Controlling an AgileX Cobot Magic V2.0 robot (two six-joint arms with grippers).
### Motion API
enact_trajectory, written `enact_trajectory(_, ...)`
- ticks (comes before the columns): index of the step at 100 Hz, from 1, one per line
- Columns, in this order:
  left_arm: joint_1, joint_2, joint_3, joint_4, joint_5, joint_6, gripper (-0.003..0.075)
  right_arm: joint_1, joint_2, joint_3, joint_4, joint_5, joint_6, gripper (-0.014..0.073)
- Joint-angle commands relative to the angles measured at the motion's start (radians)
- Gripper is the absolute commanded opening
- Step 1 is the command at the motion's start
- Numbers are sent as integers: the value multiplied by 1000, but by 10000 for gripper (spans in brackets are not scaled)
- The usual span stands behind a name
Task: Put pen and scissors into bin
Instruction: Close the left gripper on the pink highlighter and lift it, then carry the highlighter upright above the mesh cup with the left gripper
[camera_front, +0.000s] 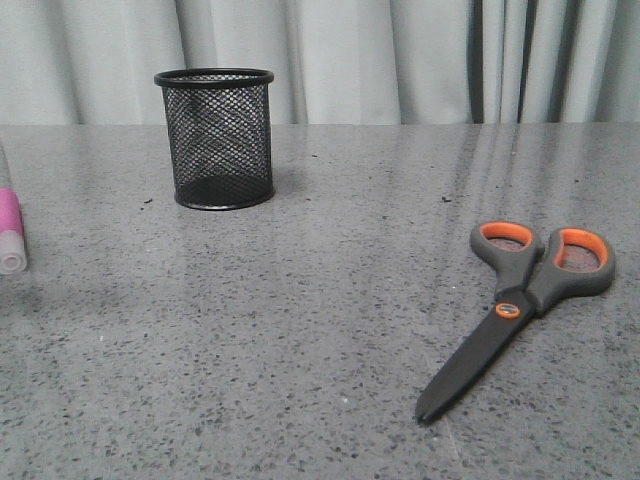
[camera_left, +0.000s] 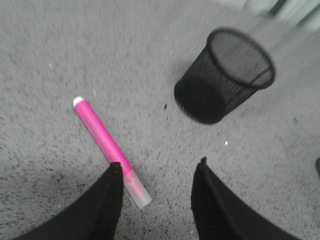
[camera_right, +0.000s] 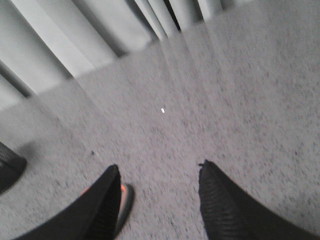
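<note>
The black wire-mesh bin (camera_front: 214, 139) stands upright at the back left of the table; it also shows in the left wrist view (camera_left: 225, 75). The magenta pen (camera_left: 102, 135) lies flat, its clear cap end beside my left gripper's left finger; only its end shows at the front view's left edge (camera_front: 10, 232). My left gripper (camera_left: 159, 167) is open above the table, empty. The scissors (camera_front: 520, 305) lie closed at the right, handles away, blades toward the front. My right gripper (camera_right: 160, 167) is open and empty; a grey, orange-lined handle loop (camera_right: 125, 200) peeks out beside its left finger.
The grey speckled table (camera_front: 320, 350) runs back to pale curtains (camera_front: 400, 50). The bin's base shows at the right wrist view's left edge (camera_right: 7, 172). Neither arm shows in the front view.
</note>
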Motion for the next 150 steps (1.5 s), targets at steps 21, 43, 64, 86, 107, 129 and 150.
enact_trajectory(21,2,401,-306,37,143,-145,286,-5,36,-47,-12,-5,-17,327)
enact_trajectory(43,2,544,-396,136,207,-243,286,-5,36,-47,-12,8,-17,327)
enact_trajectory(64,2,595,-399,218,223,-314,285,-5,36,-47,-12,8,-17,327)
enact_trajectory(86,2,652,-399,218,229,-316,285,-5,36,-47,-12,5,-17,327)
enact_trajectory(107,2,693,-399,222,237,-316,279,-5,36,-47,-12,4,-17,327)
enact_trajectory(129,-11,735,-399,224,280,-272,118,-5,36,-47,-12,4,-17,327)
enact_trajectory(150,-61,669,-399,72,20,-100,-19,-5,36,-47,-12,4,-17,327)
